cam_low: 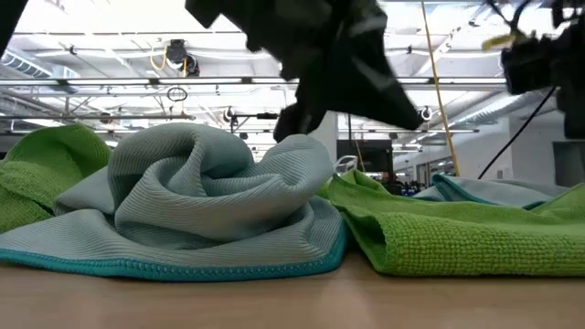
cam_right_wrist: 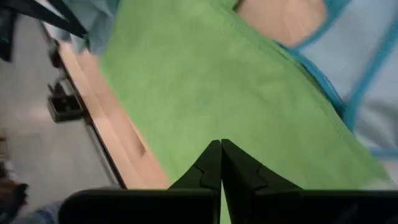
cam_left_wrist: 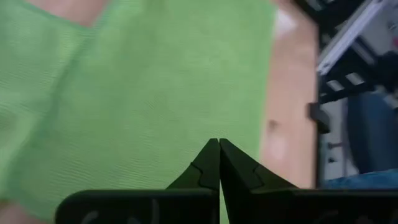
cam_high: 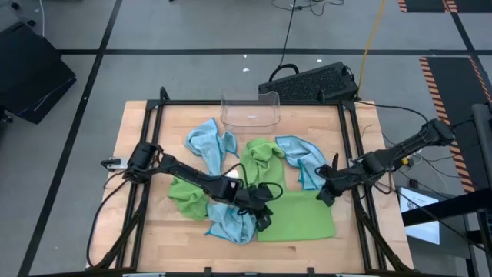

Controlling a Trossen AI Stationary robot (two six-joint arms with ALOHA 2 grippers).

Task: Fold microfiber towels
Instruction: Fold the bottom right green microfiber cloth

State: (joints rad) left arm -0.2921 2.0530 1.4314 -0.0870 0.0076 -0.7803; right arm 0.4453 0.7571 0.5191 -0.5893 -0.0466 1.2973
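Pale wooden bench point(cam_high: 154, 231) carries crumpled light blue and lime green microfiber towels point(cam_high: 223, 165); left end effector point(cam_high: 264, 221), fingers together and empty, moves above one flat lime green towel point(cam_high: 300, 215); right end effector point(cam_high: 324, 196), likewise together, hovers at its far corner.

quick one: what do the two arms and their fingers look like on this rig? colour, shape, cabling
Both arms are dark, near-black, built of slim jointed segments. The left gripper and right gripper each end in two matte black fingers that taper to a sharp wedge with stepped, notched inner edges. Black cables loop along the left arm; a small yellow detail shows near the right arm's cabling. No markings legible.
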